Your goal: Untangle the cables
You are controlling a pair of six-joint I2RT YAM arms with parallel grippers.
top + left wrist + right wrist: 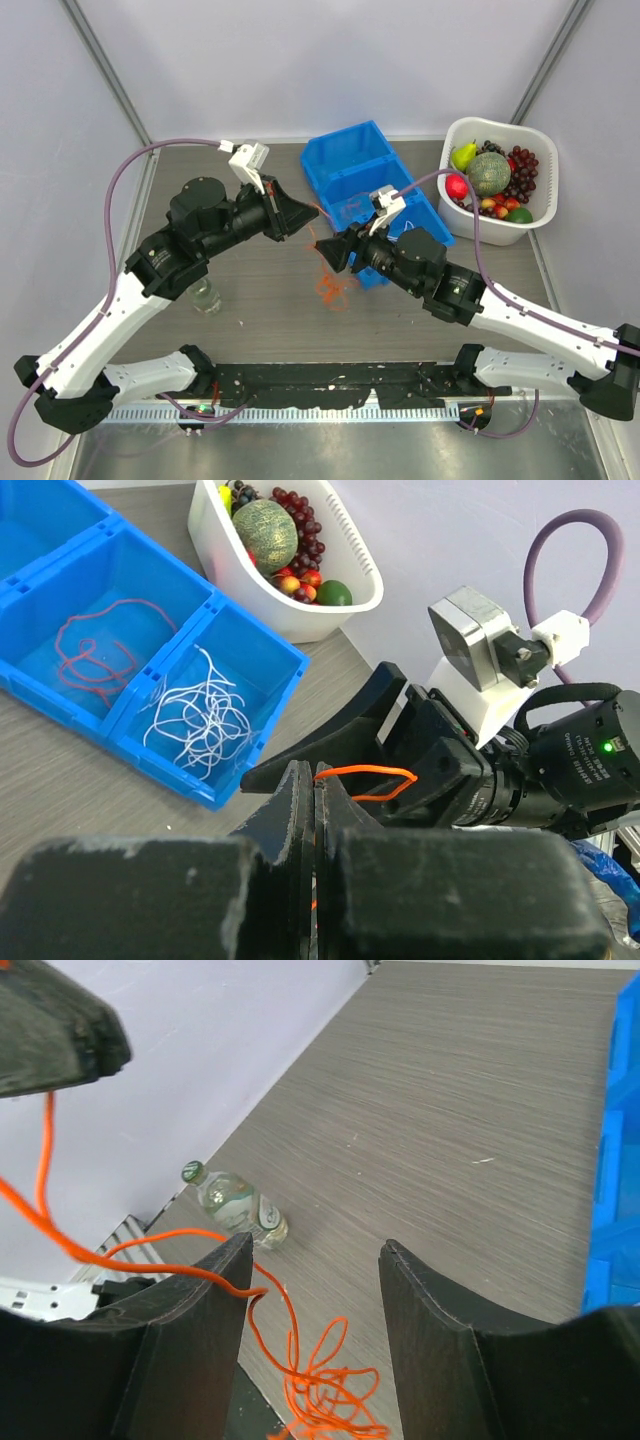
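The left gripper (315, 780) has its fingers pressed together and pinches the orange cable (320, 1385) above the middle of the desk. From there the strand goes down to a curly heap lying on the desk. The right gripper (312, 1250) stands partly open over this heap. The strand lies across one finger, not clamped. The white cable (200, 720) and the pinkish cable (95, 650) lie in neighbouring compartments of the blue bin (350, 150) at the far edge.
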